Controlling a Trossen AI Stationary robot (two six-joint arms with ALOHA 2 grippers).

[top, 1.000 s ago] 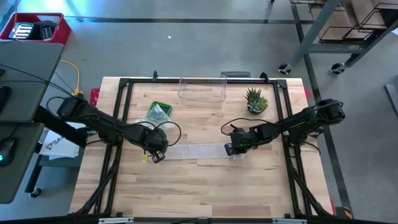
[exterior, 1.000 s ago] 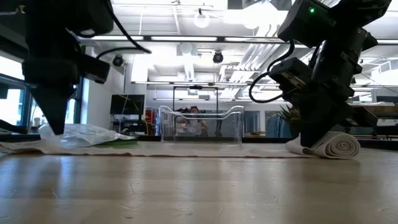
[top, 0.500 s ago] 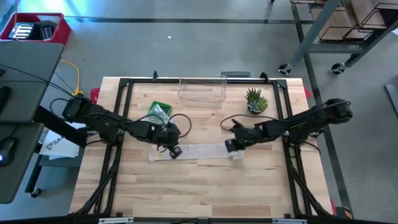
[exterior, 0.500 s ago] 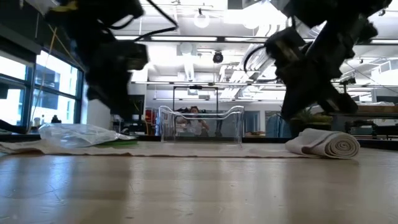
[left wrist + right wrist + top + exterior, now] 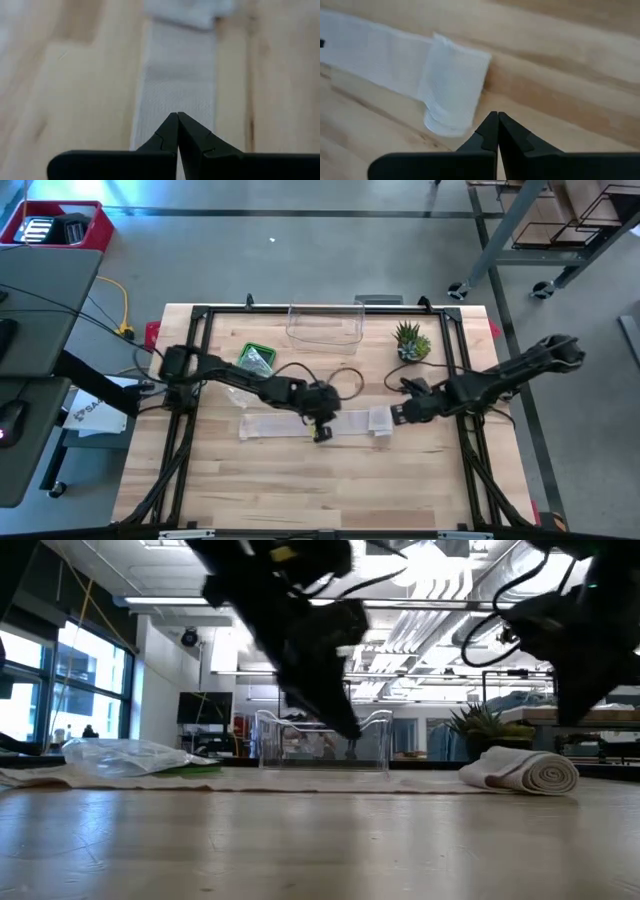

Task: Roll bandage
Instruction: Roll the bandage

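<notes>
— Where is the bandage (image 5: 300,424)?

— At the centre of the frame, on my pale wooden bench (image 5: 330,490): a flat strip of white woven gauze, its right end wound into a soft spiral roll (image 5: 530,772).

— And your grippers?

— My left gripper (image 5: 322,432) hangs over the strip's middle, fingers pressed together on nothing. My right gripper (image 5: 397,416), just right of the roll, is likewise closed and empty.

— Any writing?

— None I can read.

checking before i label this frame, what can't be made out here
- Left gripper, high view: too small to tell whether its tip touches the bandage.
- Low view: both arms blurred, tips unclear.
- Left wrist view: rolled end blurred, cut by the edge.
- Green tray contents: too small.
</notes>
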